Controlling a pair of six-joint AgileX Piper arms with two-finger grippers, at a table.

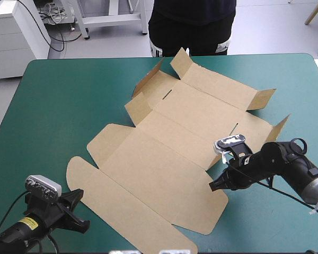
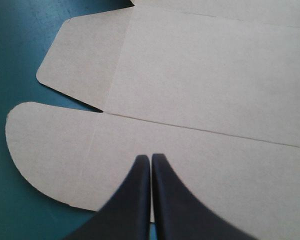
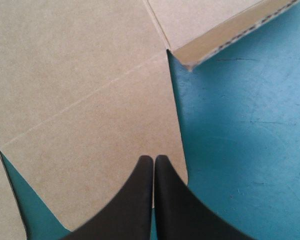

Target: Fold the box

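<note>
High view shows the brown box (image 1: 169, 153) as a cut sheet of board lying opened out on the teal-green table (image 1: 69, 90), running on a diagonal from the lower left of the frame up to the upper right. Most of its panels lie flat. The small flaps at the far end, near the upper middle, stand up from the cover, and a flap at the right edge of the sheet is tilted upward too. A long flap with rounded ends forms the near edge of the sheet in the lower middle. The left tool (image 1: 77, 211) sits in the lower left corner, beside that rounded flap's left end. The right tool (image 1: 214, 184) comes in from the lower right, its tip over the sheet's near right corner. In the left wrist view the left tool (image 2: 150, 159) has its black fingers pressed together into one pointed arch, poised over the long flap of the box (image 2: 200, 75), with bare cover (image 2: 10, 60) beside the sheet. In the right wrist view the right tool (image 3: 154, 159) is likewise closed to a point over a rounded flap of the box (image 3: 80, 90), close to that flap's edge. A raised flap showing its corrugated edge stands ahead of it, and open cover (image 3: 250, 140) lies alongside.
</note>
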